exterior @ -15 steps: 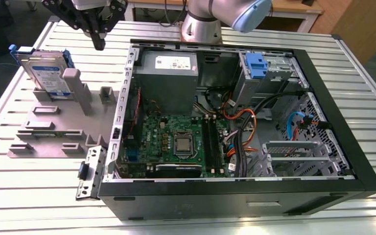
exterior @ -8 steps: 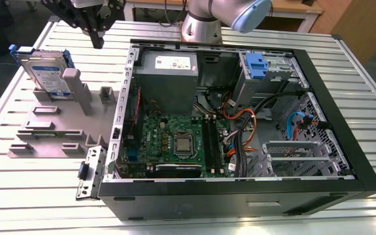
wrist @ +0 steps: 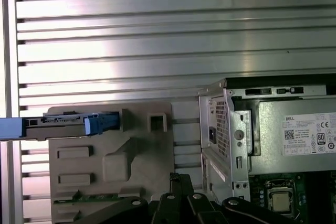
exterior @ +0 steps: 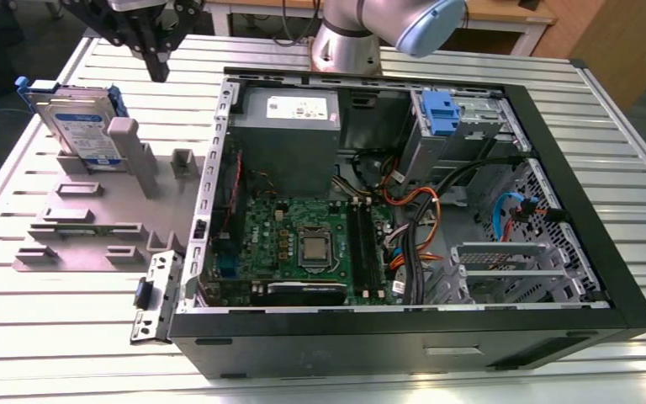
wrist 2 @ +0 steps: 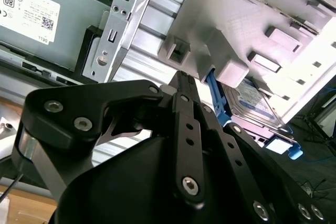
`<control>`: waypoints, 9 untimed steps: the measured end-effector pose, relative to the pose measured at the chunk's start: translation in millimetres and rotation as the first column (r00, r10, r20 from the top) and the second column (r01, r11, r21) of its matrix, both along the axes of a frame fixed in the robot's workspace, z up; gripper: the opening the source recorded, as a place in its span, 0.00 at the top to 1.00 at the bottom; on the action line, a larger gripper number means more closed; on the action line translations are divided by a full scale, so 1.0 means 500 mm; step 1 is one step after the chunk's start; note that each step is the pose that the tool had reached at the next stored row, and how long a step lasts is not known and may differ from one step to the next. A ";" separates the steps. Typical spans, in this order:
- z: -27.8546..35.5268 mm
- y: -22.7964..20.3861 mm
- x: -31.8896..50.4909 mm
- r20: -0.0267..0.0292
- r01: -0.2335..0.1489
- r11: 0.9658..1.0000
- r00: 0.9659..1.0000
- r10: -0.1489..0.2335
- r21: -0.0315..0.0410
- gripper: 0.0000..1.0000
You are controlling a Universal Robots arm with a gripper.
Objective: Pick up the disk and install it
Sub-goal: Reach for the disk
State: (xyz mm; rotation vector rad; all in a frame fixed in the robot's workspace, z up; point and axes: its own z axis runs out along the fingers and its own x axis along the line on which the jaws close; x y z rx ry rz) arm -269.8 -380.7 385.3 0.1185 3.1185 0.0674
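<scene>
One disk (exterior: 78,126) is standing on edge in a slot of the grey holder (exterior: 87,227). Its blue frame is facing up, probably so that a grasp from above can reach its top edge. The tool (exterior: 161,74) is hanging over the holder, higher than the disk and touching nothing. The disk is sitting below it, off to the side away from the computer case (exterior: 413,210). In the first wrist view the tool (wrist: 178,179) is looking clenched, tip against tip, and empty. The case is lying open-side-up on the slatted bench (exterior: 54,337) just beside the holder, likely keeping its inside reachable from overhead.
</scene>
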 end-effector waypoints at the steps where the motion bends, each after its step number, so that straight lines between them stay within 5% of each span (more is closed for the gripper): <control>1: 0.000 0.0003 -0.001 0.000 0.000 1.000 1.000 0.000 0.000 0.89; 9: -0.001 0.0010 -0.007 0.000 0.000 1.000 1.000 0.000 0.000 0.89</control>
